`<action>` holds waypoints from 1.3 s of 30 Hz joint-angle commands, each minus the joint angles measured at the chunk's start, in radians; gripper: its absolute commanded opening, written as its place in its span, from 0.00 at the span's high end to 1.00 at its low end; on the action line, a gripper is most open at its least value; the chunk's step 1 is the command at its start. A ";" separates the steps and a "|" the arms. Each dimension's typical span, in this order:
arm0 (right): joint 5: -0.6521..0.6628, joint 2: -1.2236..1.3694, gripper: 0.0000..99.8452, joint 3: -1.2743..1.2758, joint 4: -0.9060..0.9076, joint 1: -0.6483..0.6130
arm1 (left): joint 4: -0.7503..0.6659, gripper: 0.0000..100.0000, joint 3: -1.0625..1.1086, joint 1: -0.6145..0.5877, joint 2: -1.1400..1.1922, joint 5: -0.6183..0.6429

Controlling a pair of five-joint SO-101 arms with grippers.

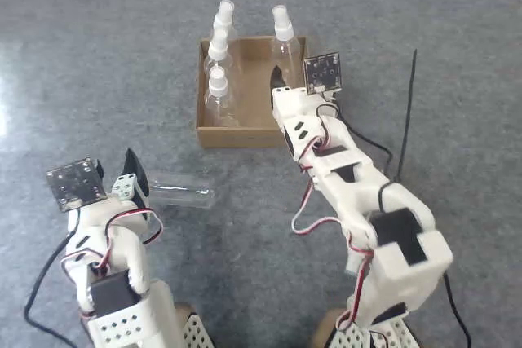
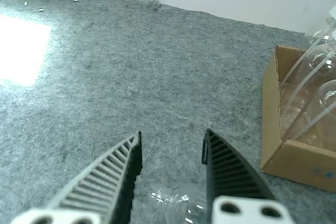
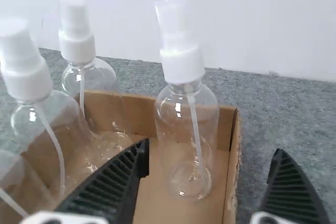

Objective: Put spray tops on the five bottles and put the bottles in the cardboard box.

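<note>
We see the box (image 1: 238, 134) standing toward the far side of the grey table (image 1: 98, 79). Four bottles stand upright in it, each with a white spray top. A row of three (image 1: 217, 59) runs along the box's left wall, and a single bottle (image 3: 185, 124) stands in the far right corner.

The right arm stretches out to the box. Its claw (image 3: 210, 148) sits at the box's right side, just short of the single bottle. This claw is spread wide and grips nothing, and the single bottle stands free ahead of it, between the lines of its two fingers.

The fifth bottle (image 1: 181, 195) lies on its side on the table, well short of the box and with no top on it. The left claw (image 2: 173, 133) is just beside one end of it. This claw is also parted, and that end of the bottle shows low between its fingers. We cannot tell whether they touch it.
</note>
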 commanded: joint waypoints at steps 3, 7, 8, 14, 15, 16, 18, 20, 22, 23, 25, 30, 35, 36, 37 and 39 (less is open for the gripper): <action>-0.002 -0.160 0.68 0.046 0.001 0.008 | -0.028 0.82 -0.005 -0.003 -0.012 -0.011; -0.005 -0.226 0.68 0.044 0.159 0.008 | -0.028 0.82 -0.005 -0.003 -0.012 -0.011; -0.008 -0.245 0.68 0.044 0.191 0.008 | -0.028 0.82 -0.005 -0.003 -0.012 -0.011; -0.011 -0.361 0.68 0.051 0.367 0.008 | -0.028 0.82 -0.005 -0.003 -0.012 -0.011; -0.011 -0.380 0.68 0.051 0.395 0.008 | -0.028 0.82 -0.005 -0.005 -0.012 -0.011; -0.012 -0.397 0.68 0.051 0.420 0.007 | -0.028 0.82 -0.005 -0.005 -0.012 -0.011; -0.012 -0.432 0.68 0.051 0.470 0.007 | -0.028 0.82 -0.005 -0.006 -0.012 -0.011; -0.012 -0.466 0.68 0.051 0.524 0.007 | -0.029 0.82 -0.005 -0.012 -0.012 -0.011; -0.012 -0.499 0.68 0.051 0.581 0.005 | -0.032 0.82 -0.008 -0.052 -0.012 -0.011; -0.012 -0.518 0.68 0.051 0.610 0.001 | -0.046 0.82 -0.008 -0.078 -0.012 -0.011; -0.012 -0.556 0.68 0.051 0.670 -0.010 | -0.077 0.82 -0.005 -0.132 -0.012 -0.006; -0.012 -0.670 0.68 0.051 0.843 -0.045 | -0.091 0.82 -0.005 -0.180 -0.012 -0.003; -0.006 -0.757 0.68 0.051 0.966 -0.096 | -0.091 0.82 -0.005 -0.181 -0.012 -0.003; -0.006 -0.766 0.68 0.051 0.981 -0.111 | -0.091 0.82 -0.005 -0.181 -0.012 -0.003; -0.005 -0.774 0.68 0.051 0.995 -0.130 | -0.091 0.82 -0.005 -0.181 -0.012 -0.003; -0.003 -0.777 0.68 0.051 1.013 -0.170 | -0.091 0.82 -0.005 -0.181 -0.012 -0.003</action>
